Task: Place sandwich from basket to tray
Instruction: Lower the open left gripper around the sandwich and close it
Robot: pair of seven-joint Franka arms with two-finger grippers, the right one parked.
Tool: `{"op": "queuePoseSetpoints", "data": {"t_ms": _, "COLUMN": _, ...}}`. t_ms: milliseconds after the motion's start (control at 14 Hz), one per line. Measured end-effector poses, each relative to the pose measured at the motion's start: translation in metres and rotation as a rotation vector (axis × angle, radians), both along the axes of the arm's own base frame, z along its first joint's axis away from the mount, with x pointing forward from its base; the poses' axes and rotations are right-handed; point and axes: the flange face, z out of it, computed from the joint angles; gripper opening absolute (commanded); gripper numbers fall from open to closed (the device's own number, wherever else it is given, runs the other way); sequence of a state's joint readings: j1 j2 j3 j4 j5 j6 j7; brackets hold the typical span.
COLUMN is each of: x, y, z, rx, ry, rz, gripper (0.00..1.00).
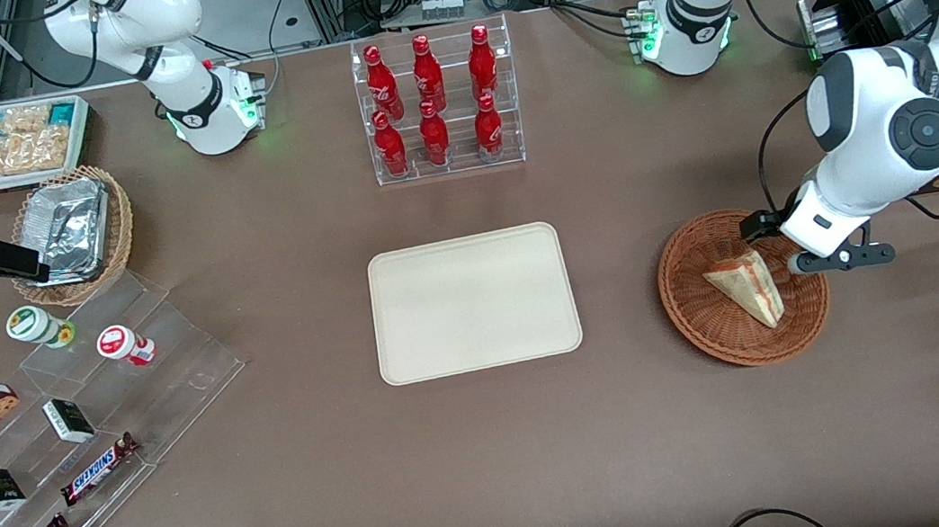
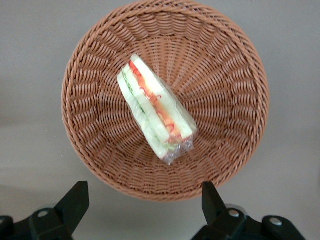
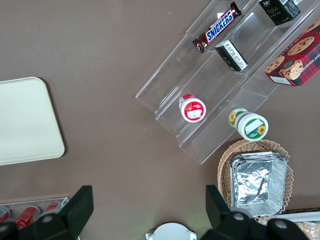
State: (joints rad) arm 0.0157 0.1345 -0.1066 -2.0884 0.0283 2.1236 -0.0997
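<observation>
1 wrapped sandwich (image 1: 746,285) lies in the round reddish-brown wicker basket (image 1: 704,319), near its middle, and the cream-beige tray (image 1: 475,302) sits bare and well apart from it, toward the table's centre. The left arm's gripper (image 2: 142,202) hovers above the basket's rim, its 2 black fingers (image 2: 74,201) spread wide with nothing between them, so the step in hand looks like the descent and grasp. In the wrist view the sandwich (image 2: 155,113) lies on its side with the red and green filling edge facing up, and its long axis runs at a slant to the line between the fingertips. To do this well, I would shift the gripper over the wedge's thicker middle before lowering, then turn the wrist so the fingers close across the 2 flat bread faces, not along the length. The clear wrap looks slick and bunched at the narrow end, so a pinch there would likely slip or catch film only. The bread should be soft, so a gentle close seems wise. The basket (image 2: 100,150) wall slopes up around the wedge; a straight vertical approach should keep the fingers off the weave.
</observation>
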Motion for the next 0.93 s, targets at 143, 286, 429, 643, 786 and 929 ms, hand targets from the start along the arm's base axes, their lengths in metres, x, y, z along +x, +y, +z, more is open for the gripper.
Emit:
{"op": "queuePoseSetpoints", "data": {"t_ms": 143, "x": -0.001, "y": 0.000, "z": -0.008, "rx": 0.002, "ry": -0.039, "rz": 0.087, "gripper": 1.00}}
{"op": "queuePoseSetpoints", "data": {"t_ms": 286, "x": -0.002, "y": -0.001, "z": -0.016, "rx": 0.001, "ry": -0.084, "rz": 0.203, "gripper": 1.00}}
{"op": "queuePoseSetpoints", "data": {"t_ms": 429, "x": -0.002, "y": -0.001, "z": -0.023, "rx": -0.001, "ry": -0.117, "rz": 0.340, "gripper": 1.00}}
{"op": "queuePoseSetpoints", "data": {"t_ms": 643, "x": 0.000, "y": -0.004, "z": -0.036, "rx": -0.003, "ry": -0.124, "rz": 0.508, "gripper": 1.00}}
{"op": "queuePoseSetpoints", "data": {"t_ms": 786, "x": 0.001, "y": -0.004, "z": -0.045, "rx": -0.007, "ry": -0.114, "rz": 0.595, "gripper": 1.00}}
{"op": "queuePoseSetpoints", "data": {"t_ms": 929, "x": 0.003, "y": -0.005, "z": -0.050, "rx": -0.013, "ry": -0.120, "rz": 0.637, "gripper": 1.00}}
